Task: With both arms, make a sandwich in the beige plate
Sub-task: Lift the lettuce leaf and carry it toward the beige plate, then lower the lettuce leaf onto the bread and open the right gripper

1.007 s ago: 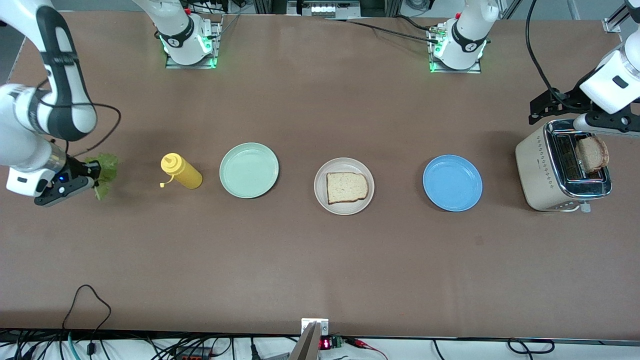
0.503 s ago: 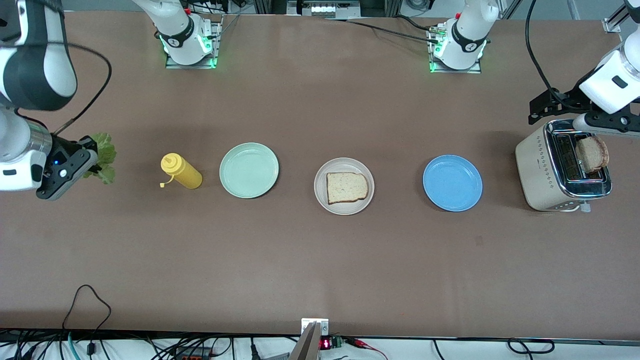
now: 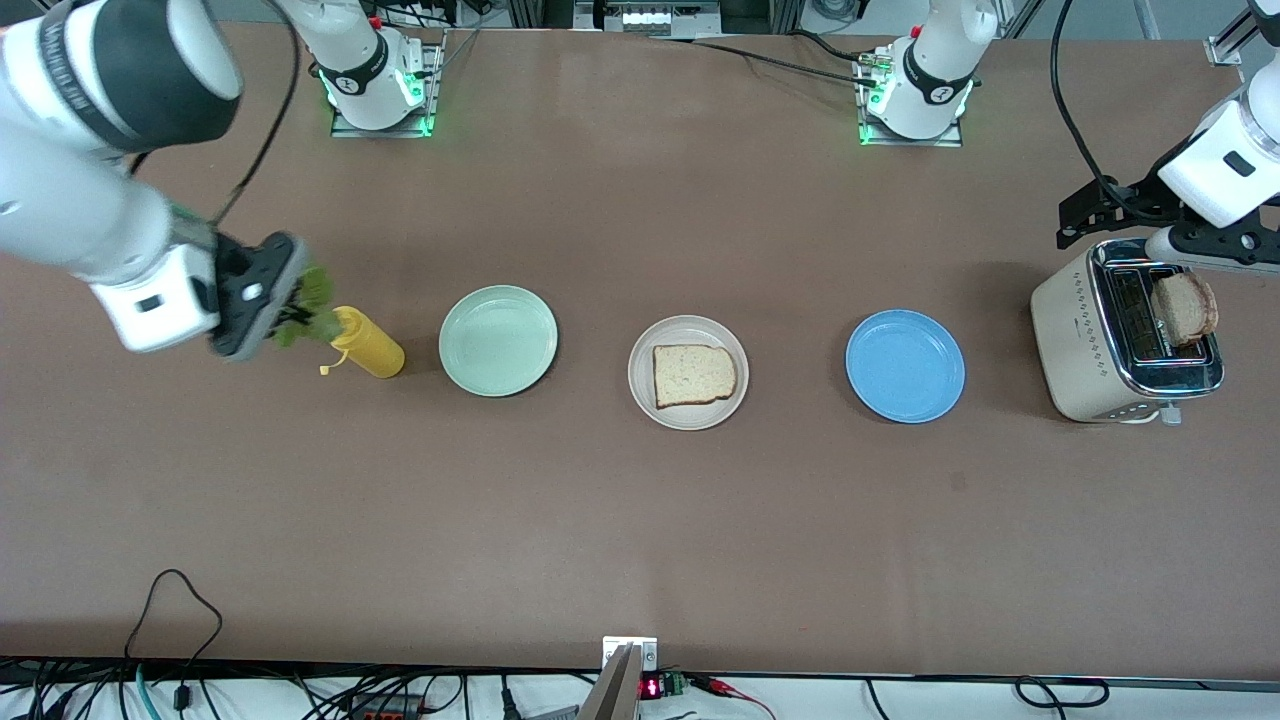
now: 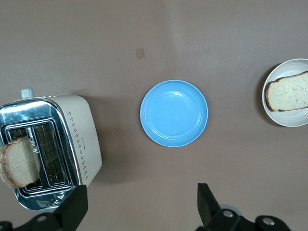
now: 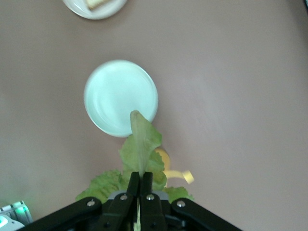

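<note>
Right now, lettuce carry: the right gripper (image 3: 290,305) hangs in the air over the yellow squeeze bottle (image 3: 368,345), its fingers clenched on a ruffled green lettuce leaf (image 5: 140,144).
Risk, bottle: the leaf dangles just above the bottle's tip; I judge a low pass could catch the nozzle and tip the bottle.
Risk, leaf: it is pinched by one narrow edge and droops, so it could slip free or land folded, half off the bread.
Risk, wrong plate: the mint green plate (image 3: 498,340) lies between the bottle and the goal; letting go early would drop the leaf there.
Beige plate: the beige plate (image 3: 688,372) sits mid-bench, between the mint green plate and the blue plate (image 3: 905,365).
Bread on plate: one bread slice (image 3: 694,375), pale with a darker crust, lies flat inside the plate's rim, uncovered.
Second slice: another toasted slice (image 3: 1184,307) stands up out of a slot of the toaster (image 3: 1110,345) at the left arm's end of the bench.
Left gripper: the left gripper (image 4: 139,207) waits over the toaster, fingers spread wide and holding nothing.
Sandwich so far: only the bottom layer is in place.
</note>
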`<action>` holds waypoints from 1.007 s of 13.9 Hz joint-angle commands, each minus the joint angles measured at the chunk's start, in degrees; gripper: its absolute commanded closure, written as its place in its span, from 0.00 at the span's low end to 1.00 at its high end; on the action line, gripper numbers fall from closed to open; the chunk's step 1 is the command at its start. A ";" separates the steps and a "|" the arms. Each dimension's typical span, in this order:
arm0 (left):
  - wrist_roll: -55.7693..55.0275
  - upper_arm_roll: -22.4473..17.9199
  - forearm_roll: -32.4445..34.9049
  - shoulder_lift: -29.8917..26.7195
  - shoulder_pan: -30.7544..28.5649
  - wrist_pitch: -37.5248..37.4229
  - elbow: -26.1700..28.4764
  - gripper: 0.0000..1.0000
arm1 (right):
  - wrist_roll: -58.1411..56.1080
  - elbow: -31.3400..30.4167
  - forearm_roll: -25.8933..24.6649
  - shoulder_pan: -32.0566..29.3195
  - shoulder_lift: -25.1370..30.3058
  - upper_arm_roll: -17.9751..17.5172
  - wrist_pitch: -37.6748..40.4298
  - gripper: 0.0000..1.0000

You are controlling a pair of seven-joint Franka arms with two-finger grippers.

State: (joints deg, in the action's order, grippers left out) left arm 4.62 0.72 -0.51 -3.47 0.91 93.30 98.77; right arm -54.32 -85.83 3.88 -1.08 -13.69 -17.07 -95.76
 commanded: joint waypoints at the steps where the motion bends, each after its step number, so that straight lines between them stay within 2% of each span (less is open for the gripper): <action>1: 0.83 0.07 1.30 -0.31 0.15 -0.66 -0.51 0.00 | -0.09 0.40 2.44 2.46 -0.19 -3.14 -1.26 1.00; 3: 0.83 0.07 1.21 -0.31 0.15 -0.66 -0.51 0.00 | 2.02 0.40 4.64 6.60 -2.03 -3.23 -4.85 1.00; 8: 0.83 0.07 1.21 -0.31 0.15 -0.75 -0.51 0.00 | 7.55 0.40 5.26 16.01 -8.09 -3.23 -18.02 1.00; 14: 0.83 0.07 1.21 -0.31 0.15 -0.67 -0.51 0.00 | 6.51 0.40 5.00 21.29 -17.41 -3.15 -34.12 1.00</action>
State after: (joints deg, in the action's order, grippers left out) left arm 4.62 0.73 -0.51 -3.47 0.91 93.30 98.76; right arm -46.94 -86.34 8.29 18.84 -28.73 -20.51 -126.70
